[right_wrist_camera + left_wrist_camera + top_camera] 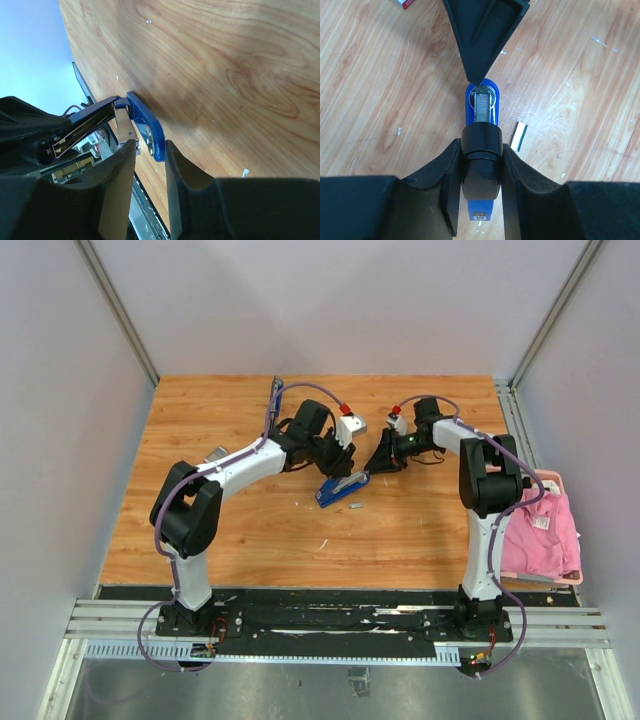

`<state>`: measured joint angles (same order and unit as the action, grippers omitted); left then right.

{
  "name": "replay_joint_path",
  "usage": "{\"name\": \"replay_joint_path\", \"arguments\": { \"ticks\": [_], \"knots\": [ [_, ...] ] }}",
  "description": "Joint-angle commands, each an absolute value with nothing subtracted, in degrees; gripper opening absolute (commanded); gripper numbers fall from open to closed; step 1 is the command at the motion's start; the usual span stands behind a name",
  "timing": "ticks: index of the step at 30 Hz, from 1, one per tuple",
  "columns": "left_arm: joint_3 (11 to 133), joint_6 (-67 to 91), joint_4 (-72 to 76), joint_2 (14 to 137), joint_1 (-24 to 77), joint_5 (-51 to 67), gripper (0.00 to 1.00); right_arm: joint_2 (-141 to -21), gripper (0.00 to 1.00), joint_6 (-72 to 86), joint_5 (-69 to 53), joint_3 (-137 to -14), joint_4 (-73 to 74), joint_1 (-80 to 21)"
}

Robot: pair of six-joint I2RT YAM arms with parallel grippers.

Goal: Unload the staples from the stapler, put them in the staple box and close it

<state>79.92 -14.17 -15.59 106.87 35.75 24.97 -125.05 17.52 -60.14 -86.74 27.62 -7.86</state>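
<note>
On the table, about midway between its edges, the blue stapler lies hinged open. The left gripper clamps its black top arm from both sides. The right gripper has its jaws parted around the base's nose. The staples sit in the exposed channel, with 1 loose strip just beside. They are likely light, stiff, slick and brittle at the joins, so pinch a strip's long sides.

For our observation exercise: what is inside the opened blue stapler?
A silvery metal strip, apparently staples, lies in the stapler channel. The left gripper, clamping the stapler's arm, hides the rear.
</note>
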Motion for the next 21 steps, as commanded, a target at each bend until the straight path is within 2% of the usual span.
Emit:
{"name": "replay_joint_path", "arguments": {
  "ticks": [1, 21],
  "knots": [
    [81.52, -16.98, -15.38, 106.09, 35.77, 24.09, 0.0, -123.88, 0.32, 14.87, -58.2, -88.91, 31.46, -7.01],
    [74.1, -20.79, -8.41, 101.2, 37.07, 19.6, 0.0, -123.69, 0.34, 12.57, -60.44, -87.57, 30.94, -8.48]
  ]
}}
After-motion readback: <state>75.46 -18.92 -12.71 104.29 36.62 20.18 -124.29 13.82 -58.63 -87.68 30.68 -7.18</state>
